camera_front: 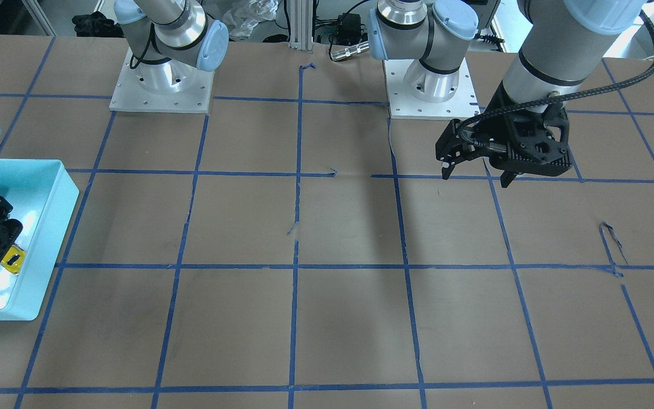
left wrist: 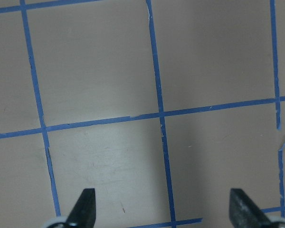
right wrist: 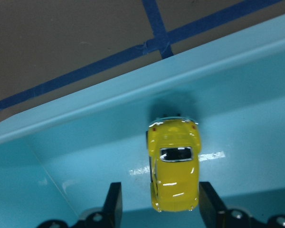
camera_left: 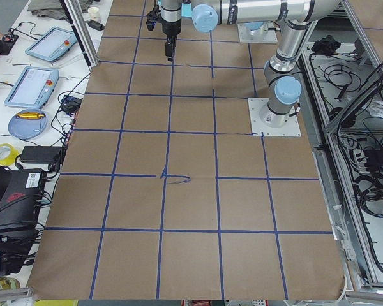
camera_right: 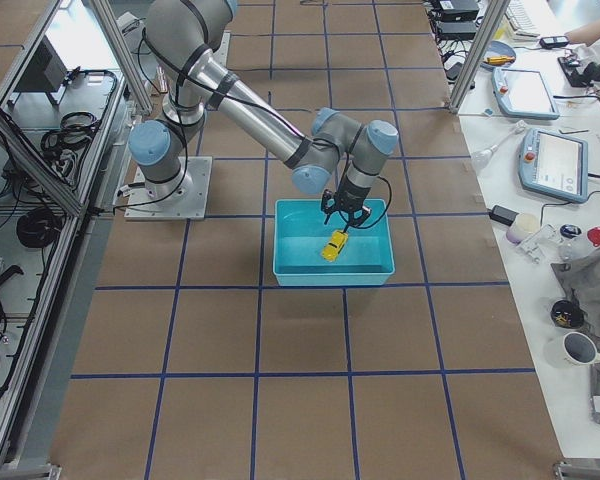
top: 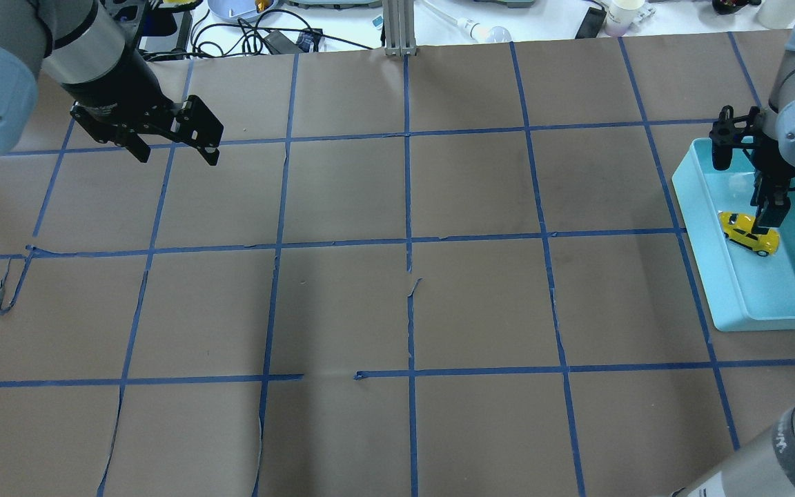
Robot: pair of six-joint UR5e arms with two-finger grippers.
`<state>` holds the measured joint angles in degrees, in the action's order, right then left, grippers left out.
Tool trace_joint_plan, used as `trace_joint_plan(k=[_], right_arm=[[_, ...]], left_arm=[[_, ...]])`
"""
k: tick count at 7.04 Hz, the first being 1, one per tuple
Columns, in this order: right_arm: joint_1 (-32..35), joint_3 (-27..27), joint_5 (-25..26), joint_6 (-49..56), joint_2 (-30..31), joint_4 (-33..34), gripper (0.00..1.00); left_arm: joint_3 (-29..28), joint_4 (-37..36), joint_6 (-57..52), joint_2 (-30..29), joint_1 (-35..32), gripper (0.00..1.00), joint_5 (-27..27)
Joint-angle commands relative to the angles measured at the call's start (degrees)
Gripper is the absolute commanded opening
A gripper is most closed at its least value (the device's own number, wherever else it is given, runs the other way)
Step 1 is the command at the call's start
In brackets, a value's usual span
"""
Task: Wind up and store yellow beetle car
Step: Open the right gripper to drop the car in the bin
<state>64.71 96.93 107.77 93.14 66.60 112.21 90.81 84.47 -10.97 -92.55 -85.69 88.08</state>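
Caller: Fingers (right wrist: 113, 204) of the right gripper (right wrist: 160, 190) sit closest to the wrist lens, black and spread, one on each side of the yellow beetle car (right wrist: 174, 161).

Spotter: Are they squeezing it?

Caller: No grip showing. On one flank there is a clear gap. The other finger is very close to the paint, and whether it touches, nobody can tell from this angle. Jaws parted, nothing clamped.

Spotter: And the car itself?

Caller: Roof up, dark window showing, down on the glossy floor inside the teal bin (right wrist: 109, 102), near one long wall.

Spotter: Beyond that wall?

Caller: Brown table (right wrist: 61, 42), crossed by blue tape (right wrist: 85, 70). The bin rests on the robot's right side of it.

Spotter: Farther off, the other arm?

Caller: Way across, over the left side, the left gripper (top: 177, 153) hangs above the paper, well apart from bin and car. Its fingers are wide open with bare table between them, holding nothing at all.
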Motion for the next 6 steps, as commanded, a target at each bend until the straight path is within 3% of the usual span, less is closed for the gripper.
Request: trace_joint_plan(k=[1,3,5,6], right_arm=[[0.15,-0.60,-2.99,-0.41,4.56,-0.33,1.00],[0.24,-1.21,-7.66,-7.47,12.29,-4.08,0.98],[0.24,-1.65,-16.40,-38.46,16.79,-20.20,1.00],[0.68,-1.66,-19.76,-53.53,18.81,-22.98,1.00]], left_arm=[[0.07,-0.09,-0.01,0.00,0.00,1.00,-0.01],[0.07,-0.09,-0.01,0.00,0.00,1.00,-0.10],[0.07,-0.09,-0.01,0.00,0.00,1.00,-0.01],[0.07,-0.09,-0.10,0.00,0.00,1.00,-0.01]])
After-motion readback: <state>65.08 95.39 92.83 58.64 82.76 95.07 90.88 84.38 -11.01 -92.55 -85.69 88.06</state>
